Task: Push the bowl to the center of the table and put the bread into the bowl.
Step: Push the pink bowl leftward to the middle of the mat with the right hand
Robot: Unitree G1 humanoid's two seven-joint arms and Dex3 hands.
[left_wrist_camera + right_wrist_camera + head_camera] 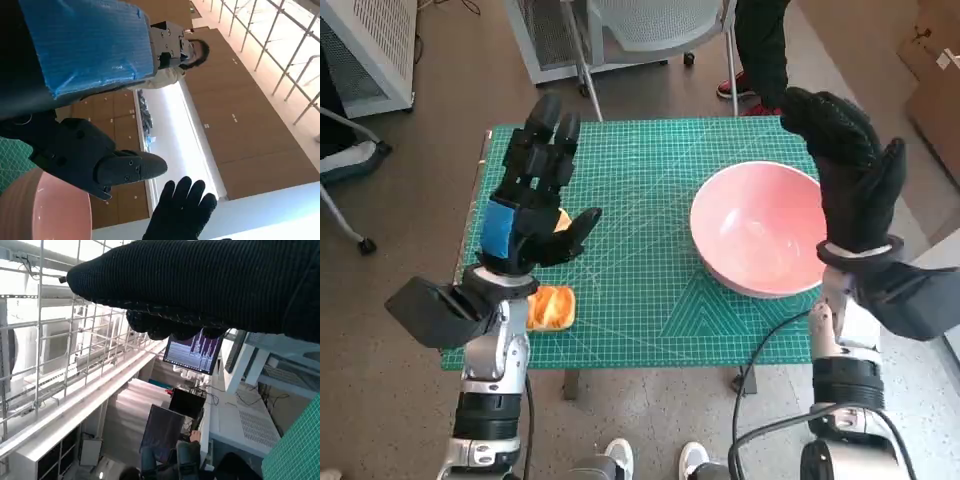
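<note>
The table (650,310), covered by a green cutting mat, carries both task things. The pink bowl (757,228) is the biggest of them and sits toward the right side, well right of the middle, upright and holding nothing. The right hand (850,175), in its black glove, hangs raised above the bowl's right rim with its fingers (820,115) spread and released, gripping nothing and seemingly clear of the bowl. The left hand (535,190), black with blue tape on its back, is lifted over the left part of the table, its fingers (548,125) also apart and holding nothing. Smallest is the bread (550,307), a golden piece lying at the near left edge of the table, just beside the left forearm and partly hidden by it; what looks like another bit of it shows under the left palm. Judging from this, the push is the step in hand and the bowl has nearly its own width to go leftward. To do it well, the right hand should probably come down outside the right wall of the bowl, press low on the side rather than on the rim so it slides without tipping, and stop at the middle before the left hand goes for the bread.
</note>
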